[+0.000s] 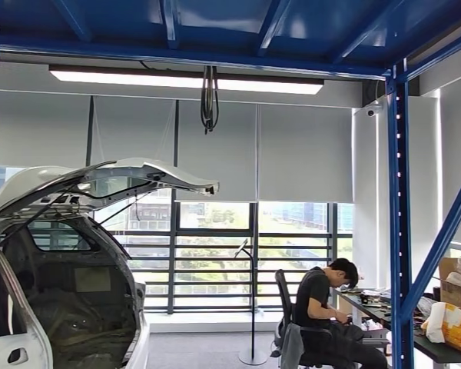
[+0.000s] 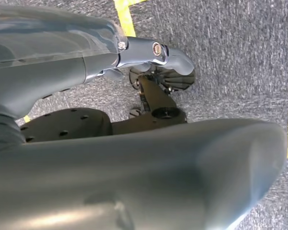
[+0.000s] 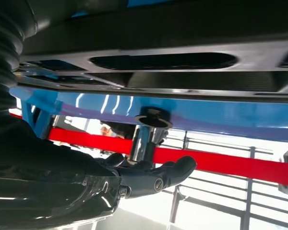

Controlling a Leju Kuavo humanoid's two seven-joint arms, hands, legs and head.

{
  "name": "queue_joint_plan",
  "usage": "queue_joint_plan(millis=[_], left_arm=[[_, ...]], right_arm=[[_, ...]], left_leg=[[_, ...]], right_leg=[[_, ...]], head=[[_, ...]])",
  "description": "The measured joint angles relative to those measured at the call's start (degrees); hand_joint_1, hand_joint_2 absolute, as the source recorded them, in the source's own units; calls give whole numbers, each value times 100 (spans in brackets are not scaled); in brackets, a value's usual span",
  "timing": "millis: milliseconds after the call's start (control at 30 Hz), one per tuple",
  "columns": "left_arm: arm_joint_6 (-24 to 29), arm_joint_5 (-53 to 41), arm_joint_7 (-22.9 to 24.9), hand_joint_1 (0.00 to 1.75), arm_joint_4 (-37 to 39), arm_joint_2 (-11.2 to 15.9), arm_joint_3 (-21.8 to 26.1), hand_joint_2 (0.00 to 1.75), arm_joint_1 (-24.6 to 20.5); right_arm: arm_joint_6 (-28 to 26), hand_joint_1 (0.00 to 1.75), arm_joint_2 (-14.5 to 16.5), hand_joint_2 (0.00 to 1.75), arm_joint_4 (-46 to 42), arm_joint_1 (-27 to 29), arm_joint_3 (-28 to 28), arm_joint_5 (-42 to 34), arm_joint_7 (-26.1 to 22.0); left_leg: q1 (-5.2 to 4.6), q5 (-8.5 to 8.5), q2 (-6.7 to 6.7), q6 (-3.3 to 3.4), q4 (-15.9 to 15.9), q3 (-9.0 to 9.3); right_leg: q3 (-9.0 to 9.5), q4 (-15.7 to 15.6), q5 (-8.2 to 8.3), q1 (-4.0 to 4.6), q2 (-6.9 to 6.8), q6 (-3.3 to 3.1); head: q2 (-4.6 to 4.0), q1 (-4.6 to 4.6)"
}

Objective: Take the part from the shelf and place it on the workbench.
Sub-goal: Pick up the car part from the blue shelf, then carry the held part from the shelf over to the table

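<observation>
the right hand (image 3: 150,175) is seen stretched flat just under a blue beam (image 3: 208,117), nothing gripped, while the left hand's (image 2: 155,52) grip cannot be told above grey carpet (image 2: 236,57).

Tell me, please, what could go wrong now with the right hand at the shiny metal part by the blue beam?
1. The right hand is against the metal part, but a firm grip is not visible; the part might slip when it is pulled away.
2. The blue beam lies close to the part, so the hand or the part could knock it.
</observation>
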Motion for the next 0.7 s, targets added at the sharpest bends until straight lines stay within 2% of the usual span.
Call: queue_joint_plan(millis=[33, 367, 533, 667, 700], left_arm=[[0, 1, -1, 0, 0, -7, -5, 0, -3], [15, 17, -14, 0, 1, -44, -35, 0, -15], [33, 28, -172, 0, 2, -53, -67, 0, -4], [74, 14, -330, 0, 2, -53, -116, 175, -7], [84, 11, -354, 0, 2, -53, -128, 175, -8]], right_arm=[[8, 175, 24, 175, 21, -9, 15, -1, 0], [16, 175, 98, 175, 235, -90, 74, -138, -23], [21, 175, 68, 175, 450, -219, 93, -316, -64], [11, 175, 21, 175, 463, -223, 98, -354, -38], [2, 175, 8, 175, 462, -223, 99, -364, -29]], left_leg=[[0, 0, 0, 0, 0, 0], [-1, 0, 0, 0, 0, 0], [-1, 0, 0, 0, 1, 0], [0, 0, 0, 0, 1, 0], [-1, 0, 0, 0, 1, 0]], right_leg=[[0, 0, 0, 0, 0, 0], [0, 0, 0, 0, 0, 0], [-2, 0, 0, 0, 0, 0], [-2, 0, 0, 0, 0, 0], [-2, -1, 0, 0, 0, 0]], head=[[0, 0], [0, 0], [0, 0], [0, 0], [0, 0]])
